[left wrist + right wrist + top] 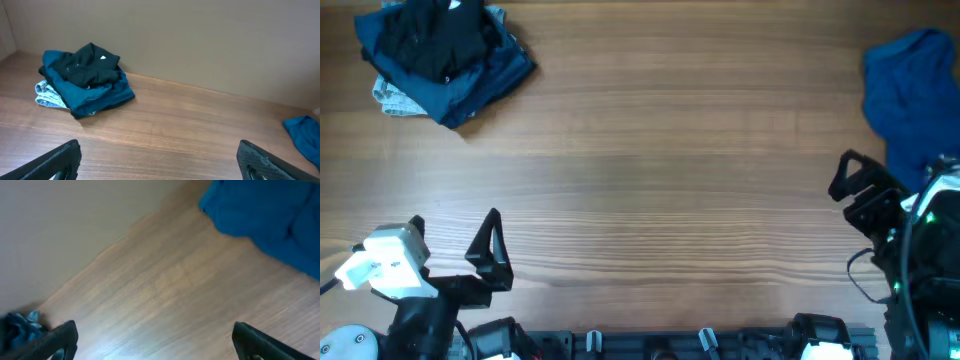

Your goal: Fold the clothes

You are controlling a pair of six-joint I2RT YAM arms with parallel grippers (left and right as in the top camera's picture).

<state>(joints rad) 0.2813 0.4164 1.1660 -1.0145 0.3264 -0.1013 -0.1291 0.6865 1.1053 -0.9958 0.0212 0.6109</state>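
At the far left corner the black garment (440,40) lies crumpled on top of a navy garment (492,72), with a strip of pale fabric (393,97) poking out beneath. A grab at this heap would likely catch more than one layer, so the pieces could be dragged out together rather than one coming free. Closer to the near edge, the left gripper (160,167) hangs with its fingers spread wide and nothing between them, well apart from the heap. The bare table (670,150) in the middle looks slick, so limp cloth pulled across it may bunch instead of spreading flat. On the right, the right gripper (157,342) is equally wide and empty, near the royal blue garment (910,85). That one sits close to the table's right edge, and a careless tug could slide it off. As for what cannot be read, the heap is cut by the frame's top left, and its folds hide which edges are sleeves or hems. Only a tiny white label (103,57) marks the black piece. The pale fabric's kind is unclear. The blue garment runs out of view and partly under the right arm.
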